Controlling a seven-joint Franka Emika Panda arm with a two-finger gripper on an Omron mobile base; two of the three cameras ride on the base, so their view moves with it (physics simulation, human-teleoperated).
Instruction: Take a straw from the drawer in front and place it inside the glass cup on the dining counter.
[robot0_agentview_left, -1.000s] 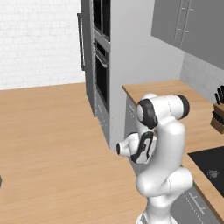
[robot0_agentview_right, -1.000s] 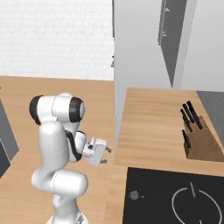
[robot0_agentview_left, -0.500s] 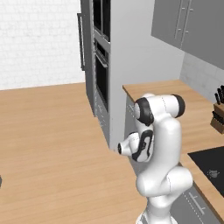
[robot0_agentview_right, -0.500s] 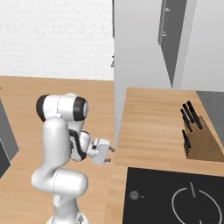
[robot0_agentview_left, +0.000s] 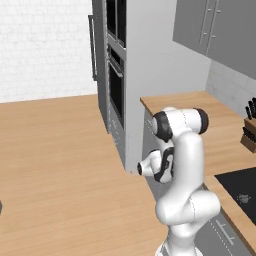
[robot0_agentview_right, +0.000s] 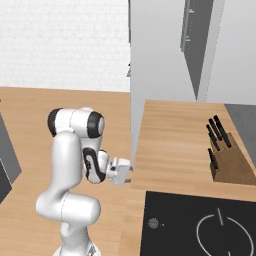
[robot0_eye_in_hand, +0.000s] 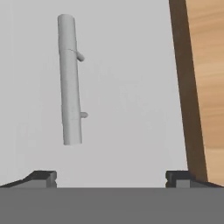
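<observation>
Drawer front (robot0_eye_in_hand: 131, 100) fills my hand view, its grey bar handle (robot0_eye_in_hand: 70, 81) ahead and left of centre, untouched. My claw (robot0_eye_in_hand: 111, 177) faces it with jaws wide apart and nothing between them, just under the wooden counter edge (robot0_agentview_right: 150, 175).

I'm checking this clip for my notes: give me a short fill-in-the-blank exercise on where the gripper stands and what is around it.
1. In the hand view the gripper faces a grey drawer front with a bar ____ on it.
2. The jaws stand ____, with nothing between them.
3. On the wall counter stands a wooden block holding black ____.
4. In front of that block, set into the counter, lies a black ____.

Missing words: handle; open; knives; cooktop
</observation>
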